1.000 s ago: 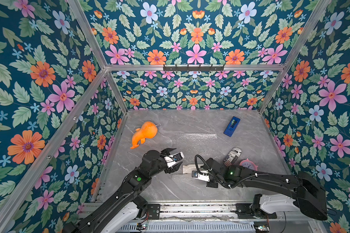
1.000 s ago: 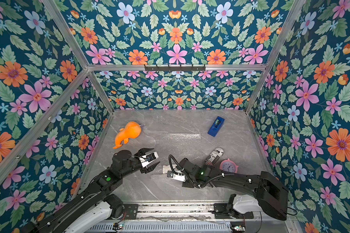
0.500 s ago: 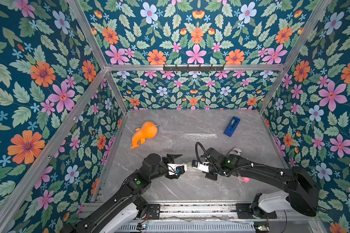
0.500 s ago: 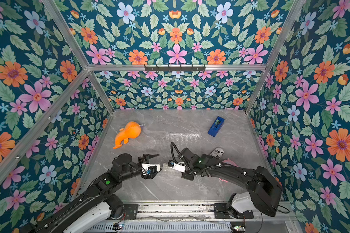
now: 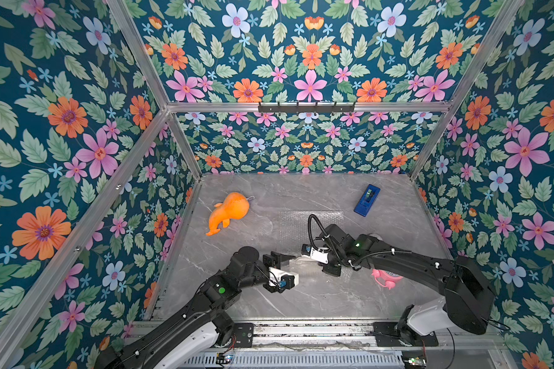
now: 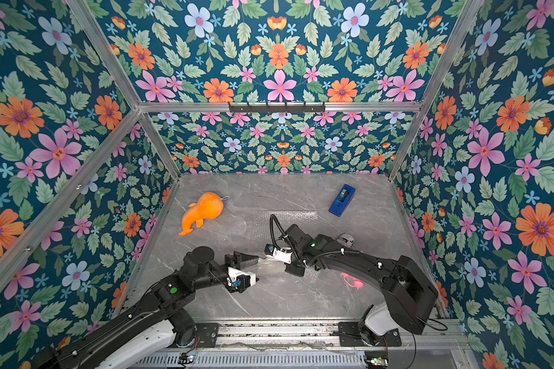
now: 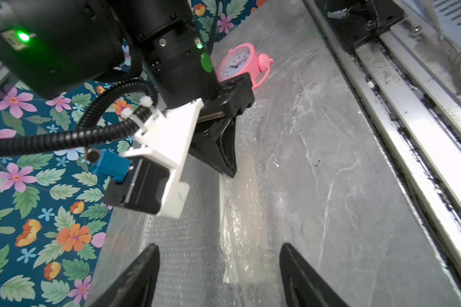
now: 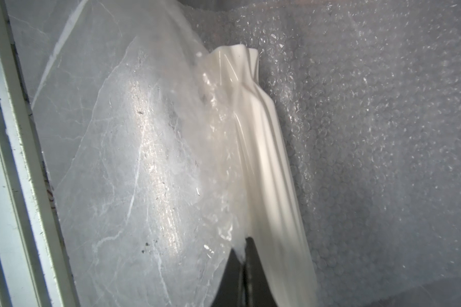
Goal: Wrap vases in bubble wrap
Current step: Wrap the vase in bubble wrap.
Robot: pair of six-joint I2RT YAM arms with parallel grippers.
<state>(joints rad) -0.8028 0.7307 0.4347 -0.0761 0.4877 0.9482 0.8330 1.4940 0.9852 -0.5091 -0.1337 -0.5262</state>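
The off-white ribbed vase [image 8: 266, 159] lies on its side on the clear bubble wrap [image 8: 370, 133], near the sheet's front edge. My right gripper [image 8: 241, 249] is shut on an edge of the wrap, and that flap is pulled up over the vase. In the left wrist view the covered vase [image 7: 242, 212] shows as a pale bundle under film, with the right gripper [image 7: 228, 170] at its far end. At the near end my left gripper [image 7: 218, 255] is open, one finger on each side and not touching. In both top views the sheet [image 5: 301, 223] [image 6: 285, 220] spreads behind the arms.
An orange plush toy [image 5: 229, 211] lies at the back left and a blue tape dispenser [image 5: 367, 199] at the back right. A pink alarm clock [image 7: 240, 62] stands under the right arm [image 5: 397, 258]. The metal rail [image 7: 410, 119] runs along the table's front edge.
The right gripper has moved toward the back of the table with the wrap edge, drawing the flap over the vase. The left gripper has turned at the vase's end and narrowed slightly.
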